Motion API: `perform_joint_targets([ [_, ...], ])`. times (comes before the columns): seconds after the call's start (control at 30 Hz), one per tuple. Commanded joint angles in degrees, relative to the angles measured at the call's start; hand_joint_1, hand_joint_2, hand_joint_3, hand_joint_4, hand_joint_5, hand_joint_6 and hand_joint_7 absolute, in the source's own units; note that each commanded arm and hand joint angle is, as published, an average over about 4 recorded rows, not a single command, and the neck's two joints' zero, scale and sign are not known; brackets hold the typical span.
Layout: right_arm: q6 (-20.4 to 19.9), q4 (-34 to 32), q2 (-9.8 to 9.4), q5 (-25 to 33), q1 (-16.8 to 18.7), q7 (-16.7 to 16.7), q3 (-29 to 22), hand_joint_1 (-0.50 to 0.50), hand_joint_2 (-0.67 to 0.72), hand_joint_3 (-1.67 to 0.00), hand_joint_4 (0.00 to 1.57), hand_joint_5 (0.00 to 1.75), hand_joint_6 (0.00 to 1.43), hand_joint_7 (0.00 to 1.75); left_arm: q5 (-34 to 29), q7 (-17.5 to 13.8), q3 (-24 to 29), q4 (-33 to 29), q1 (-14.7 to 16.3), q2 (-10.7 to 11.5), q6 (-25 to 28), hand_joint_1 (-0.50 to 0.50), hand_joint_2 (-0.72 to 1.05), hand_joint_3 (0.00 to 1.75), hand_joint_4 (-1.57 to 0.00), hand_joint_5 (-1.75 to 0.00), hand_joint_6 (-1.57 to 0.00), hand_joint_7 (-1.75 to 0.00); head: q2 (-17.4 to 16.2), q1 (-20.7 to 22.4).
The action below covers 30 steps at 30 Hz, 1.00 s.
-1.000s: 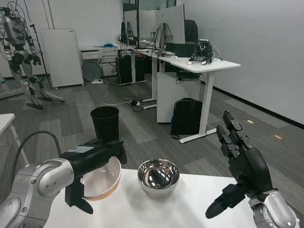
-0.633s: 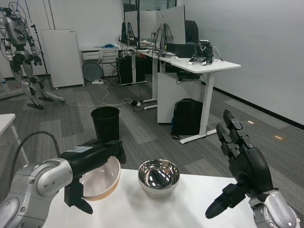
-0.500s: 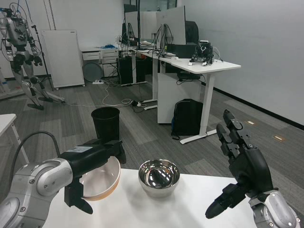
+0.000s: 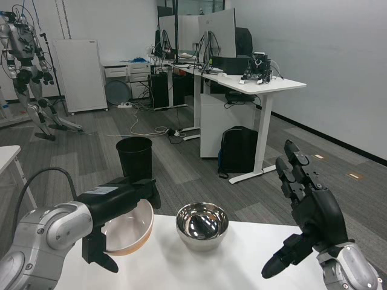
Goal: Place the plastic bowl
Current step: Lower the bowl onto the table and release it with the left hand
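Left hand (image 4: 118, 208) fingers clasped over the rim of the plastic bowl (image 4: 128, 228) — tilted at the white table (image 4: 199, 266) far-left edge, just beside a steel bowl (image 4: 202, 225), right hand (image 4: 308, 211) raised — fingers spread, empty.

big room, white walls (image 4: 314, 54), grey carpet floor (image 4: 181, 157) in darker and lighter strips. white desk (image 4: 254, 81) ahead of me with monitors (image 4: 205, 30) on it, black backpack (image 4: 237, 148) under it. black waste bin (image 4: 133, 156) on the floor, white cabinet (image 4: 78, 72) at the far wall, cables (image 4: 148, 124) across the floor, another humanoid robot (image 4: 27, 66) far left.
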Motion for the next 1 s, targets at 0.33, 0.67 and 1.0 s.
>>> perform_joint_targets([
  [0.33,-0.02,-0.55,0.07,0.15,0.12,-0.02,-0.64,-0.44,0.22,0.00,0.00,0.00,0.00,0.00,-0.03,0.51,0.51,-0.24,0.86,-0.06,0.03,-0.50,1.05,1.66,-1.38,-1.75,-0.63,-1.61,-0.36,0.29],
  [0.67,-0.02,-0.29,0.16,0.15,0.12,-0.02,-0.73,-0.44,0.22,0.00,0.00,0.00,0.00,0.00,-0.38,0.53,0.84,3.28,2.92,-1.44,-0.71,-0.50,1.05,1.66,-1.38,-1.75,-0.60,-1.61,-0.84,0.29],
  [1.0,-0.11,0.07,0.24,0.24,0.18,-0.02,-0.73,-0.43,0.22,0.00,0.00,0.00,0.00,0.00,-0.19,0.86,-1.08,11.12,4.26,-4.01,-3.22,-0.50,1.05,1.66,-1.35,-1.75,-0.58,-1.54,-0.90,0.33],
])
